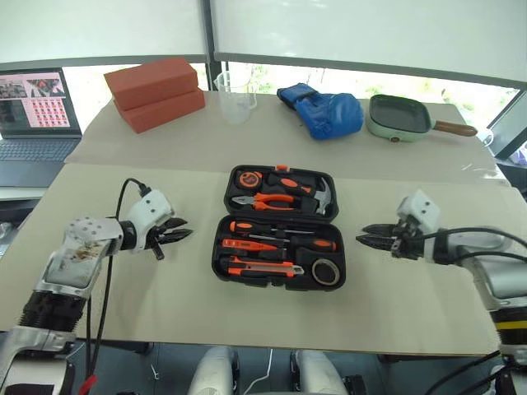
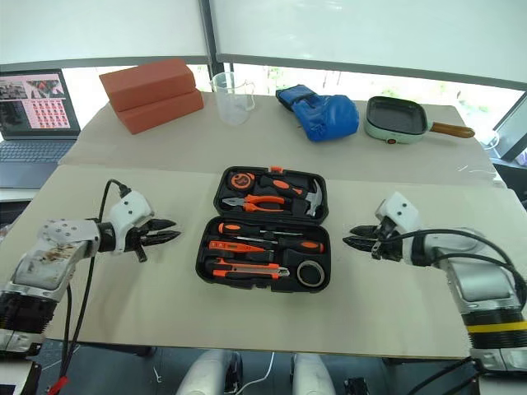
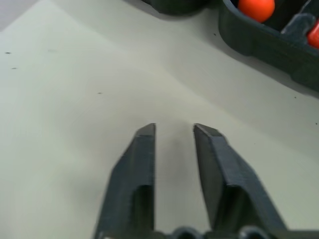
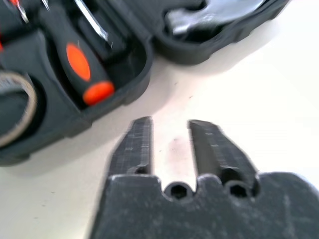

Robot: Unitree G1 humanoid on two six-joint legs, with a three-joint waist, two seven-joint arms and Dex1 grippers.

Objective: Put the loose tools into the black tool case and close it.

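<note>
Both grippers nearest camera, flanking case at 9 and 3 o'clock, likely staged to fold lid.
Black moulded plastic clamshell tool case (image 1: 282, 228) open flat, table centre; lid half at 12 o'clock holds pliers (image 1: 265, 199), hammer (image 1: 317, 196).
Left gripper (image 1: 179, 233): fingers narrow, small gap, empty, aimed at case.
Right gripper (image 1: 368, 239): same, empty.
Orange-black screwdrivers (image 1: 280, 229), utility knife (image 1: 263, 267), grey tape roll (image 1: 326, 271) already seated in recesses; closing remains.
</note>
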